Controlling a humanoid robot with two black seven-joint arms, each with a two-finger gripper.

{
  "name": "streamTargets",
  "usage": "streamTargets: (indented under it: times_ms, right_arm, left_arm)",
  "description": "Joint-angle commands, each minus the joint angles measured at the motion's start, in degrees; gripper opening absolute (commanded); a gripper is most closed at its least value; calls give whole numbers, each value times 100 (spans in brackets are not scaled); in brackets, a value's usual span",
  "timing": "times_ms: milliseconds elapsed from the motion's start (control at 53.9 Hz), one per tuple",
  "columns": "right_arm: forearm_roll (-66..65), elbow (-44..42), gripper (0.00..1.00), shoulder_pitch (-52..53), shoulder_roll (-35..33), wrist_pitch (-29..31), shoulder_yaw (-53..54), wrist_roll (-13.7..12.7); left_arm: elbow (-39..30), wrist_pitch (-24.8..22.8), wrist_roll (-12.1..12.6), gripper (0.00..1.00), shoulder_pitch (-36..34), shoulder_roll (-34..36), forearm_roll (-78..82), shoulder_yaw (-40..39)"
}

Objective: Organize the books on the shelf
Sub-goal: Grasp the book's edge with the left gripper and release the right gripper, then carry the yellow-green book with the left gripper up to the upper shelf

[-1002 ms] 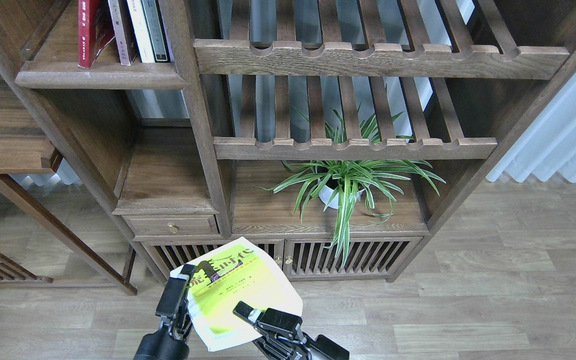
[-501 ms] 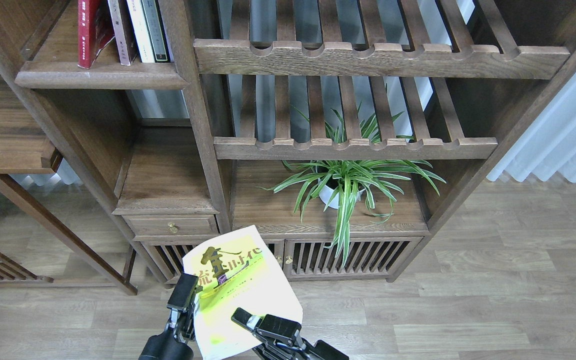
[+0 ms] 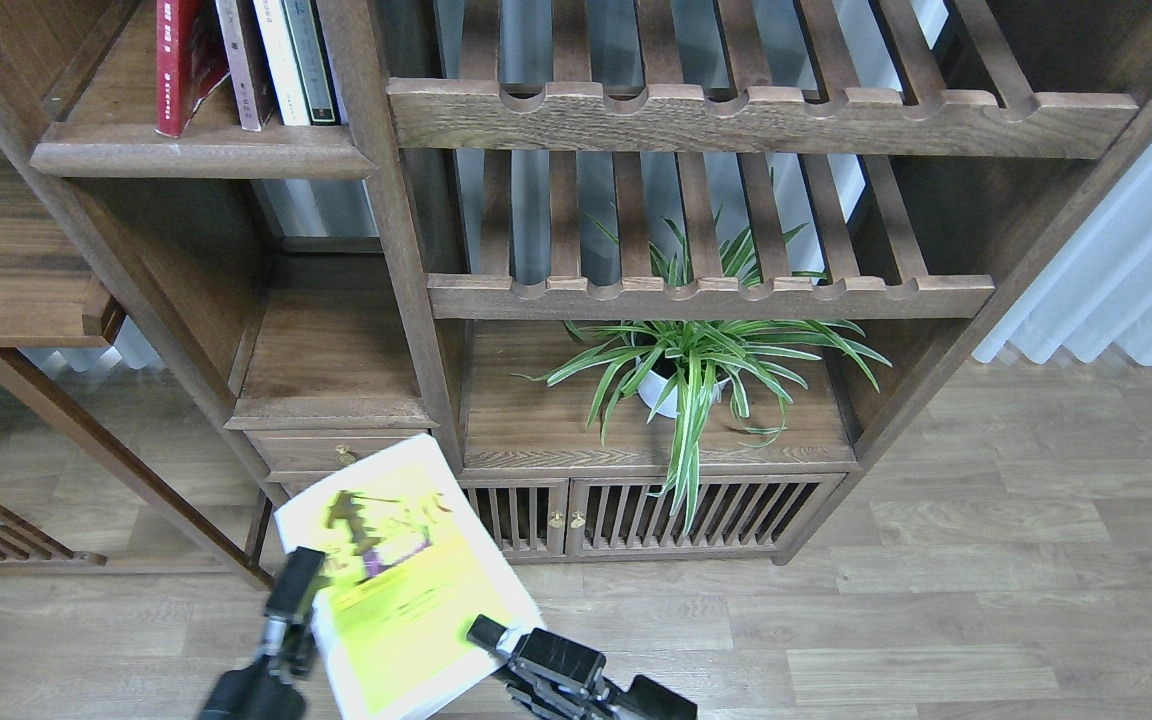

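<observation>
A yellow-green book [image 3: 406,590] with a black figure on its cover hangs low in front of the bookcase, tilted. My left gripper [image 3: 304,588] is shut on its left edge, with one finger [image 3: 292,592] showing on top. My right gripper [image 3: 488,636] sits at the book's lower right edge; only one finger [image 3: 484,631] shows, and it is open and does not grip the book. On the dark-brown shelf [image 3: 201,157] at the top left stand a bright red book [image 3: 174,60] and a maroon book [image 3: 244,62], beside thin white and dark-green volumes.
Two slatted racks [image 3: 736,120] fill the bookcase's upper right. A potted spider plant [image 3: 686,375] stands on the lower board. A small drawer [image 3: 341,452] and slatted cabinet doors [image 3: 636,515] lie just behind the book. A side table [image 3: 6,300] stands at the left.
The left gripper and the yellow-green book have swung to the left, and the book has tilted more. The right gripper has stayed put and now lies at the book's right edge instead of over its cover.
</observation>
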Motion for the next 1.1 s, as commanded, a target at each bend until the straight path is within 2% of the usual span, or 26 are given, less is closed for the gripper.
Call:
streamTargets:
  times_ms: [0,37,56,130,427,742,1021,1039,1058,1077]
  right_arm:
    - [-5,-59,97,76,0,0,85,-1]
    - [-5,-68,97,120,0,0,85,-1]
    - [-13,-85,97,146,0,0,85,-1]
    - [-13,-94,97,164,0,0,85,-1]
    - [-5,-173,97,147,0,0,77,-1]
    - [-13,-252,97,164,0,0,24,-1]
    - [-22,-314,97,164,0,0,15,-1]
    - [-22,-322,97,173,0,0,15,-1]
    - [-31,-331,97,164,0,0,6,-1]
    - [-31,-331,97,164,0,0,6,-1]
  left_arm:
    - [-256,0,91,4,148,324,397,-579]
    - [-327,0,179,4,201,421,459,-755]
    - [-327,0,467,4,210,569,537,-1139]
    - [-336,0,592,4,210,641,538,-1450]
    - [-327,0,593,4,-106,1072,520,-2505]
    - [-336,0,557,4,-915,2179,274,-3015]
    - [-327,0,601,4,-2233,3322,-139,-3156]
    - [-327,0,601,4,-2373,3418,-148,-3156]
    - [-318,0,601,4,-2809,3793,-148,-3069]
    - [-318,0,601,4,-2866,3840,-148,-3059]
